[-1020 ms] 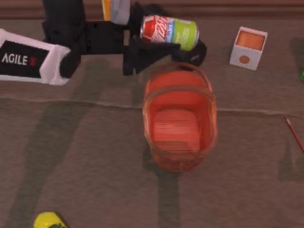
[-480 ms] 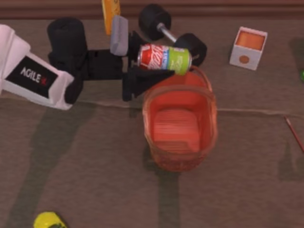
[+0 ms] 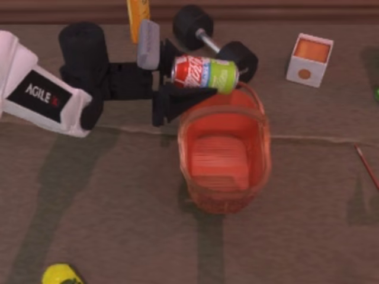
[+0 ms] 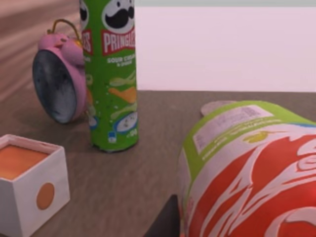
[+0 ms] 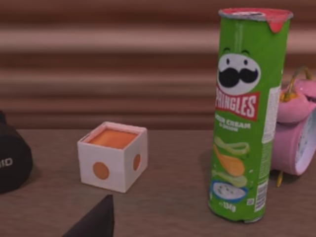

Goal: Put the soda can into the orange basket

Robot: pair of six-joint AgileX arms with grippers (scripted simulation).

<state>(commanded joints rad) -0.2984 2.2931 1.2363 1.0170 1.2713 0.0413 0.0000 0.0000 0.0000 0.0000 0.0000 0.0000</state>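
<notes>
The soda can [image 3: 207,73], red and lime green, lies on its side in the air, and my left gripper [image 3: 185,74] is shut on it. It hangs over the far rim of the orange basket [image 3: 260,148], which stands mid-table with its handle arching across. In the left wrist view the can [image 4: 252,173] fills the foreground beside one dark fingertip [image 4: 168,222]. My right arm is out of the top view. Its wrist view shows one dark fingertip [image 5: 98,219] standing well off-centre with nothing near it.
A black dumbbell [image 3: 216,44] and an orange-yellow bottle [image 3: 138,18] lie behind the can. A white cube box [image 3: 309,59] stands at the back right, and a green crisps tube [image 5: 244,113] with a pink alarm clock [image 5: 301,133] farther right. A yellow object [image 3: 59,275] is front left and a red stick [image 3: 367,165] at the right edge.
My left gripper carried the can nearer, from over the dumbbell to the basket's far rim, uncovering the dumbbell. It has held nearly still in the last half second.
</notes>
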